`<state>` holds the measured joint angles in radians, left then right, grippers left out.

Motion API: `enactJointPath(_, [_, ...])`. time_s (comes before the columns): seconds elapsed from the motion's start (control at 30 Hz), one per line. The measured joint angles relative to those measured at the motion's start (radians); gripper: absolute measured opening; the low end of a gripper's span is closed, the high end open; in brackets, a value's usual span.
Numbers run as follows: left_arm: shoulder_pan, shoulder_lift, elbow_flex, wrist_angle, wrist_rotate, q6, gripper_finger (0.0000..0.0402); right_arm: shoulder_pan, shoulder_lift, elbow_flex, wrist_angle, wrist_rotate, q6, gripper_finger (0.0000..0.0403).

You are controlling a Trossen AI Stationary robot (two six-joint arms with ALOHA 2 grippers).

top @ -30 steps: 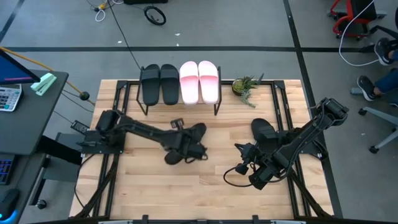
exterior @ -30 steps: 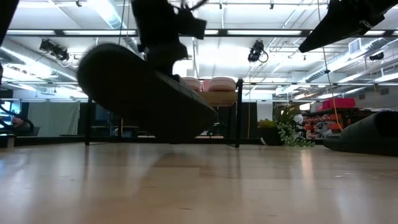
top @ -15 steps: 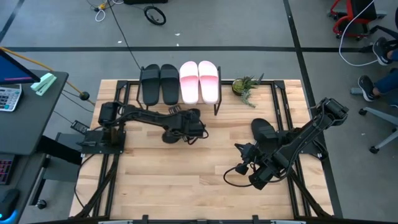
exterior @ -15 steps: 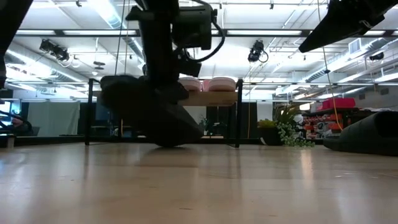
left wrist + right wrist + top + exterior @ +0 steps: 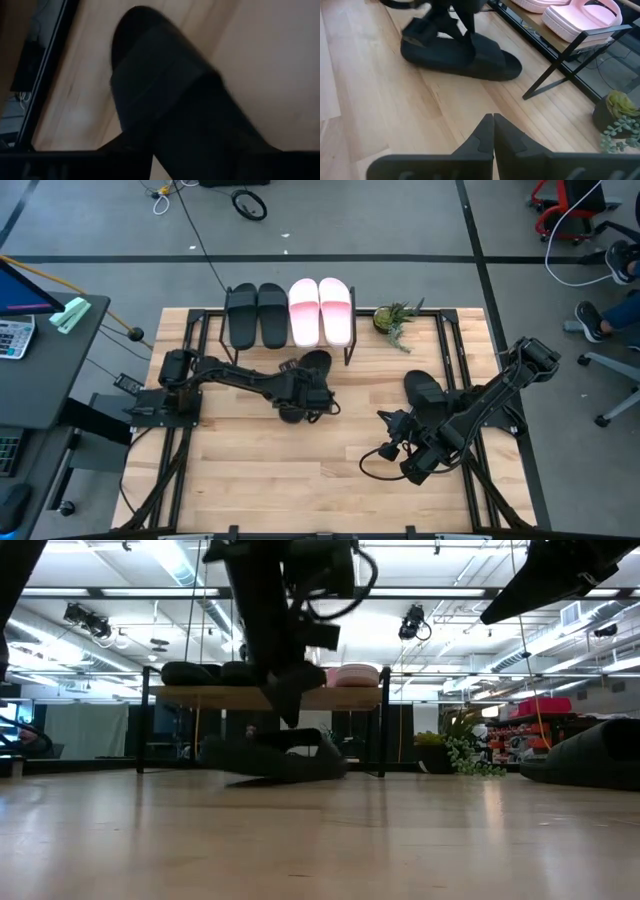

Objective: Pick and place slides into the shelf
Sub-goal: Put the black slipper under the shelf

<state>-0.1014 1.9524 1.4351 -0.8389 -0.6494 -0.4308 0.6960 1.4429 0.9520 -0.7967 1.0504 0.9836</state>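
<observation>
The shelf (image 5: 200,697) stands at the table's far edge. On its top board lie two black slides (image 5: 258,315) and two pink slides (image 5: 321,310). A third black slide (image 5: 313,367) lies flat on its sole on the table, by the shelf's near right leg. My left gripper (image 5: 290,712) points down right over this slide (image 5: 462,52), fingers apart. Another black slide (image 5: 422,388) rests on the table at the right, beside my right arm. My right gripper (image 5: 493,120) hovers shut over the table, holding nothing. My left gripper stands from above at the strap (image 5: 445,35) of the slide on the table, one finger on either side. I cannot tell whether the fingers touch the strap. The slide lies flat on the table.
A small potted plant (image 5: 397,320) stands just right of the shelf. The shelf's black legs (image 5: 555,65) rise next to the slide on the table. Bare wooden tabletop (image 5: 300,470) stretches along the near side.
My left gripper has carried the black slide from the table's middle toward the far edge and the shelf, and gone down with it. The slide hung tilted in the air then. Now it lies flat on the table at the shelf's near right leg.
</observation>
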Motion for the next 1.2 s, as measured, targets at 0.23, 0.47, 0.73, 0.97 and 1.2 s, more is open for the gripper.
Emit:
enactJointPath(0.23, [-0.054,-0.003,0.081,-0.112,0.085,0.02,0.0171,0.0,0.0,0.0,0.0,0.0,0.001,0.0005])
enactJointPath(0.47, [-0.167,-0.003,0.107,-0.274,0.343,0.108,0.016,0.0,0.0,0.0,0.0,-0.009,0.008,0.0005])
enactJointPath(0.73, [-0.334,-0.003,0.107,-0.318,0.332,0.162,0.0148,0.0,0.0,0.0,0.0,-0.013,0.019,0.0005])
enactJointPath(0.97, [-0.354,-0.003,0.042,-0.23,0.162,0.214,0.0167,0.0,0.0,0.0,0.0,-0.014,0.011,0.0005])
enactJointPath(1.2, [-0.288,-0.002,-0.071,-0.152,0.163,0.209,0.018,0.0,0.0,0.0,0.0,-0.001,-0.012,0.0005])
